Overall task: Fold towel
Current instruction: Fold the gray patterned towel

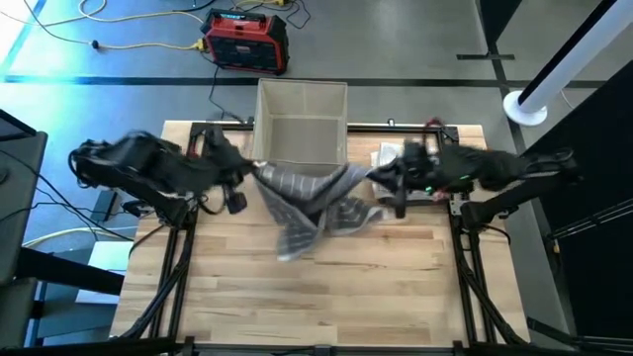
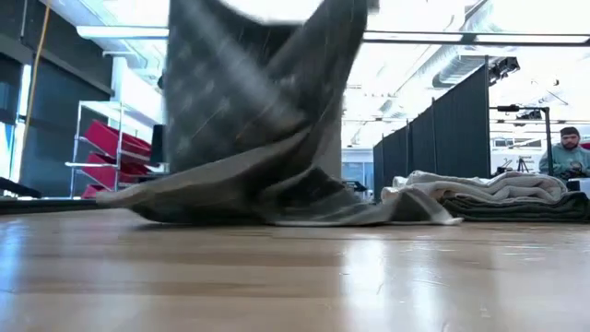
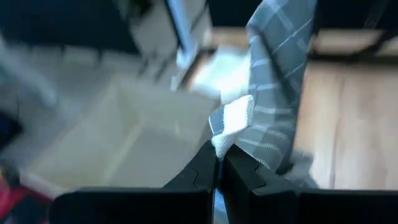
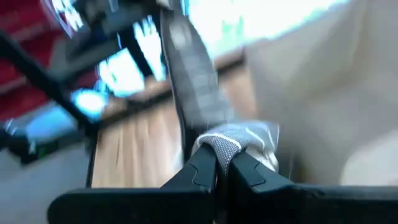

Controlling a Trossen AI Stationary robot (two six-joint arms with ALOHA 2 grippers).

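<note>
— Two corners pinched, one per arm: the left gripper (image 1: pixel 249 173) and the right gripper (image 1: pixel 381 178) each have their fingers clamped tight on the grey plaid towel (image 1: pixel 312 206), holding it up at the far side of the table, just in front of the beige bin (image 1: pixel 302 121).

— So which step, would you say?

— Lift and spread, I reckon. It hangs between them in a sagging V, lower folds bunched and dragging on the wooden table (image 1: pixel 297 297). No fold made yet.

— And next?

— My guess is that the arms must draw apart to pull that top edge taut, then lay the cloth flat toward the near side. Slack like that would crease badly.

— What about the fabric?

— Soft woven stuff, thin pale lines on grey, a paler waffle-textured hem at the left pinch (image 3: pixel 233 121). Limp, drapes readily. There's a stack of folded towels (image 2: pixel 502 195) by the right arm, and a person (image 2: pixel 567 152) sits well back.
</note>
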